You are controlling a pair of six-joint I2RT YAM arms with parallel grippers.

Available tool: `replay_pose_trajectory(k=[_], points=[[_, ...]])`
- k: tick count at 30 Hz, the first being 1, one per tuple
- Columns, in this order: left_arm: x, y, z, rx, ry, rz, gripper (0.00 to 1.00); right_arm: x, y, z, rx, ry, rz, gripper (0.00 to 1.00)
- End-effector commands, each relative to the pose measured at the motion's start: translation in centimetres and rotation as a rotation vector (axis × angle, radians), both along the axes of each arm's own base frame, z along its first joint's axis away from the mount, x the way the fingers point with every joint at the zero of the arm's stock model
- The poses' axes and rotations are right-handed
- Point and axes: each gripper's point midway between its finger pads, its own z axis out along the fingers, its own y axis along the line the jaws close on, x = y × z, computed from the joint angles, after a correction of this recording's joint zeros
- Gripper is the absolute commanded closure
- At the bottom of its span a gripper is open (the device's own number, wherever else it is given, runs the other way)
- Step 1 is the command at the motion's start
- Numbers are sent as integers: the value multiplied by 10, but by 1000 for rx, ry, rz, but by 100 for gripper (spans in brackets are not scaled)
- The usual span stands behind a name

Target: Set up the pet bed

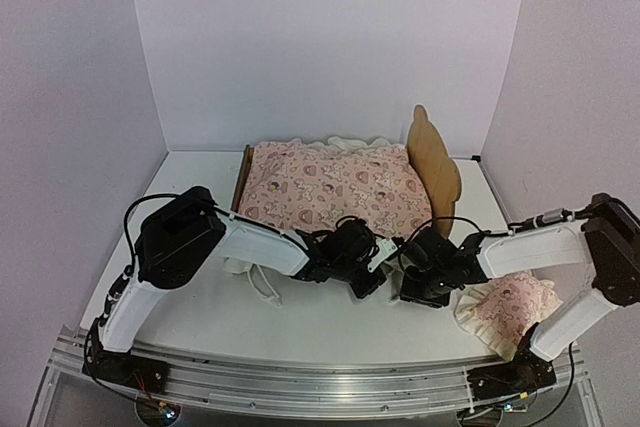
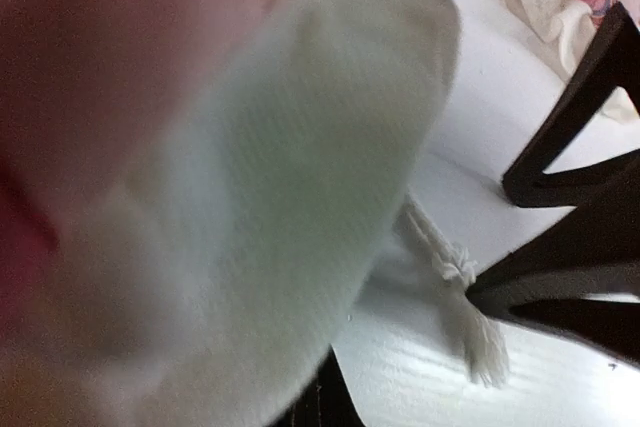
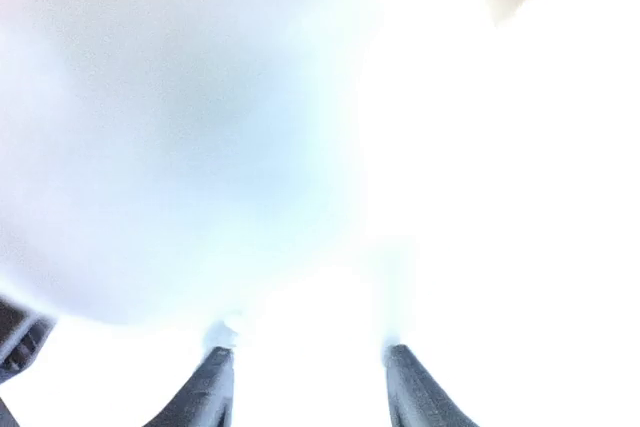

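- My left tool (image 1: 372,265) is shut on the cream ruffle of the cover (image 1: 330,187) at the bed's near edge. The cloth bulges right against my wrist lens and hides the fingers.
- My right tool (image 1: 408,285) sits low over the bench (image 1: 330,322), just beside the left one and tip to tip with it. Its two fingers (image 3: 213,382) stand well apart. The wrist view is washed out by glare, and I can make out nothing gripped between them.
- The bed (image 1: 437,162) stands at the middle rear of the bench, with its scalloped plywood headboard on my right. The pink printed cover is spread across the whole of it, and a ruffle shows along the far side.
- A white knotted tie (image 2: 448,262) trails from the cover onto the bench below my left tool. More white cord lies looped on the bench under my left forearm.
- A small pink ruffled pillow (image 1: 505,309) lies on the bench at the near right, beside my right arm and apart from the bed.
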Motion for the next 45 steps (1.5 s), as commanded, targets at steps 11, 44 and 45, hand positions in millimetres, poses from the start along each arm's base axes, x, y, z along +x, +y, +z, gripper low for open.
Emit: replay_pose_trajectory(k=[11, 44, 45], points=[[-48, 32, 45, 66, 163, -197, 100, -20, -17, 16, -72, 14, 90, 100], [-74, 57, 109, 71, 188, -407, 100, 9, 30, 7, -91, -109, 300, 48], [-72, 56, 110, 70, 181, -406, 100, 8, 26, -1, -117, -96, 299, 49]])
